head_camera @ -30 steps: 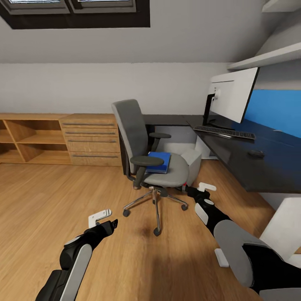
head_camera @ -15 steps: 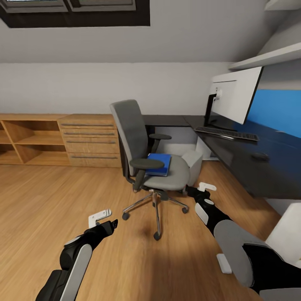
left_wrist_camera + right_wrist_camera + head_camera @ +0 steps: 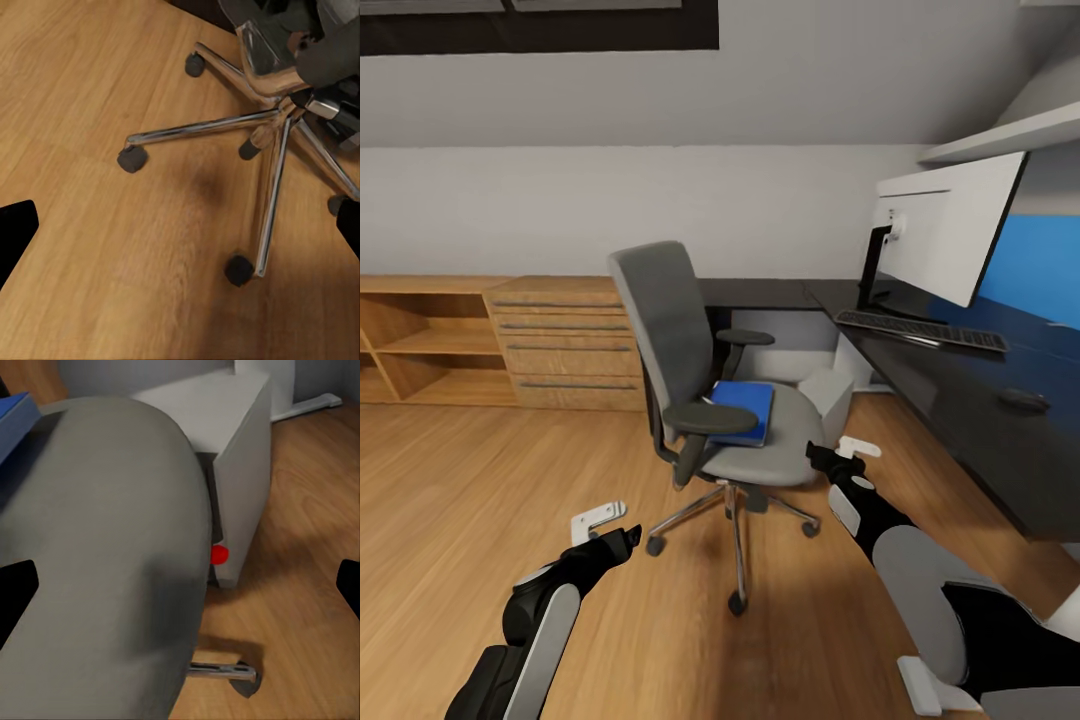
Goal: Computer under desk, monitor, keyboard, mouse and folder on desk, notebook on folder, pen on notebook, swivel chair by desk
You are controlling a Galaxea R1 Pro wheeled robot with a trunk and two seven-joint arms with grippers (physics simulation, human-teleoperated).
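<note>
The right pincer [image 3: 830,457] hangs just beside the front edge of the chair [image 3: 710,400] seat; in its wrist view the two dark fingertips sit wide apart with nothing between them, so it is spread open and empty. The left pincer [image 3: 612,530] hovers low over the floor [image 3: 480,480], near the chrome base [image 3: 262,127]; its fingertips also show far apart, holding nothing.

The folder [image 3: 743,408] lies flat on the seat, beyond the right pincer and behind the near armrest [image 3: 710,418]. The computer [image 3: 828,392] stands on the floor just behind the seat, at the foot of the tabletop [image 3: 960,390]. On the tabletop stand the monitor [image 3: 950,225], the keyboard [image 3: 920,330] in front of it, and the mouse [image 3: 1023,399] nearer the robot.

The likely trouble: the chair rolls on casters, so a nudge from the right arm against the seat edge could push it into the computer or swing the folder out of reach. A flat folder gives little edge to pinch; a shallow grip may let it slide off the seat. The armrest could also block a reach from the left.
</note>
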